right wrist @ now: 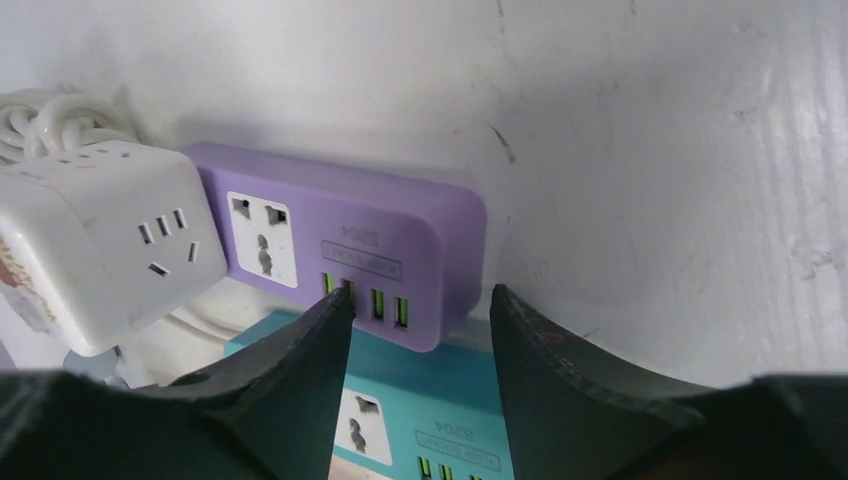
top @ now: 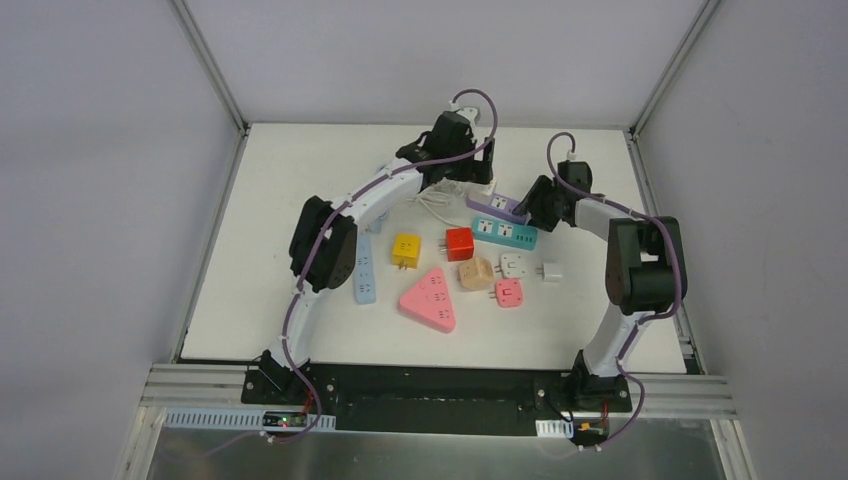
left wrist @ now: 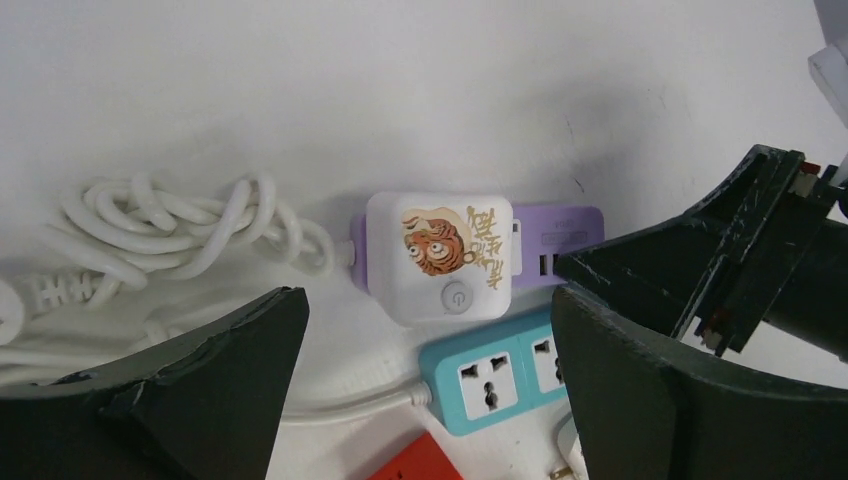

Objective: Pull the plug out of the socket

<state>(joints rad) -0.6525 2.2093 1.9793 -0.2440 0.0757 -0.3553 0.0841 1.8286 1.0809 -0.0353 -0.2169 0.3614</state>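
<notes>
Left wrist view: the left claw (left wrist: 425,290) is hanging released, its fingers spread wide and holding nothing, with the white cube plug (left wrist: 440,255) showing in the gap between them. The plug, printed with a tiger face and carrying a round button, is sitting seated in one end of the purple socket strip (left wrist: 560,240) at the far middle of the white worktop (top: 300,180). A coiled white cord (left wrist: 170,225) is lying bunched just beside the plug, on the side away from the strip's bare end. A teal socket strip (left wrist: 495,375) is lying alongside the purple one, on its near side.

From the right wrist view, the right claw (right wrist: 420,300) is also standing released, its two fingers parted at the strip's USB end, gripping nothing; whether they are touching the strip cannot be told.

On the top view, a yellow cube (top: 405,249), a red cube (top: 459,243), a pink triangular strip (top: 430,299) and a slim blue strip (top: 365,270) are lying nearer the arm bases, apart from both claws.
</notes>
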